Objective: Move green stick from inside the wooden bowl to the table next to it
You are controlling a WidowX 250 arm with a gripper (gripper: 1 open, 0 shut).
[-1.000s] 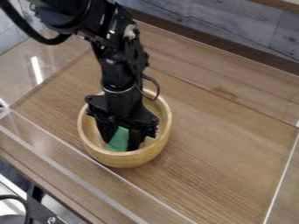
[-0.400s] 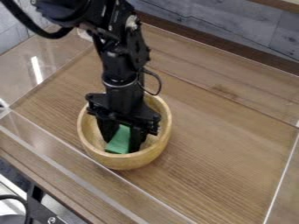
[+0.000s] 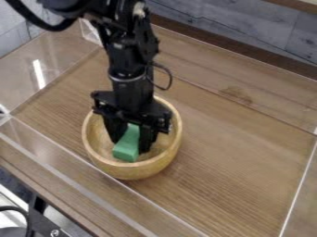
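The wooden bowl (image 3: 158, 159) sits on the table (image 3: 235, 139) toward the front left. My gripper (image 3: 132, 135) points straight down into the bowl, its black fingers shut on the green stick (image 3: 128, 145). The stick lies slanted between the fingers, its lower part showing bright green inside the bowl, raised toward the rim. The stick's top is hidden by the fingers.
Clear acrylic walls (image 3: 74, 190) edge the table on the front and sides. The dark arm (image 3: 124, 46) rises from the bowl toward the back left. Bare wood-grain tabletop lies to the right of the bowl.
The gripper has risen slightly with the green stick in it. The bowl has not moved.
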